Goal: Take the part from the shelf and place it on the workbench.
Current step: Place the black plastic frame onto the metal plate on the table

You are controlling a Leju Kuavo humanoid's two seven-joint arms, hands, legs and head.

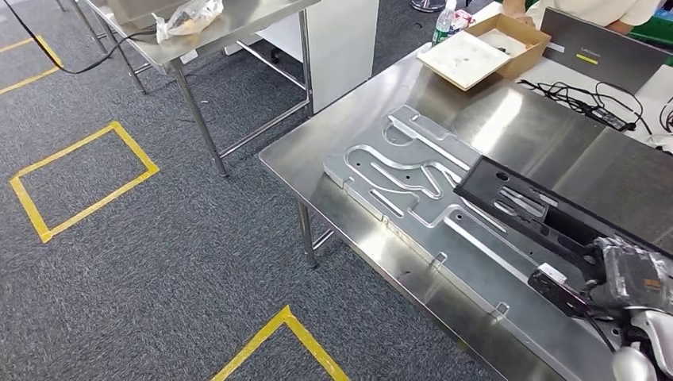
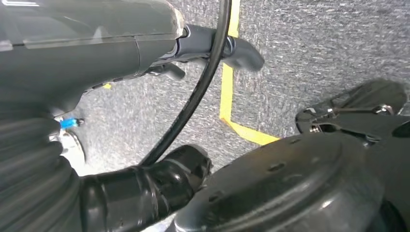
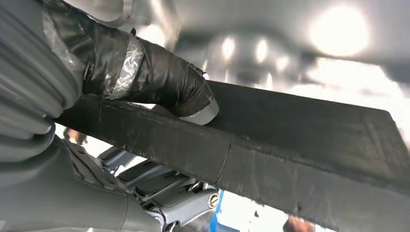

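A long black part (image 1: pixel 524 208) with slots and holes lies slanted over the steel workbench (image 1: pixel 524 119), its far end above a silver machined plate (image 1: pixel 397 175). My right hand (image 1: pixel 631 278) grips the part's near long side at the bench's lower right. In the right wrist view a taped thumb (image 3: pixel 164 77) presses on the black part (image 3: pixel 309 145); whether the part touches the plate I cannot tell. My left hand (image 2: pixel 183 43) hangs over the grey carpet, fingers apart and holding nothing.
A cardboard box (image 1: pixel 484 48) with a white tray, a bottle (image 1: pixel 444 24), cables (image 1: pixel 587 103) and a laptop (image 1: pixel 611 48) sit at the bench's far side, where a person (image 1: pixel 587 8) stands. Another steel table (image 1: pixel 222 24) stands back left. Yellow tape (image 1: pixel 79 178) marks the carpet.
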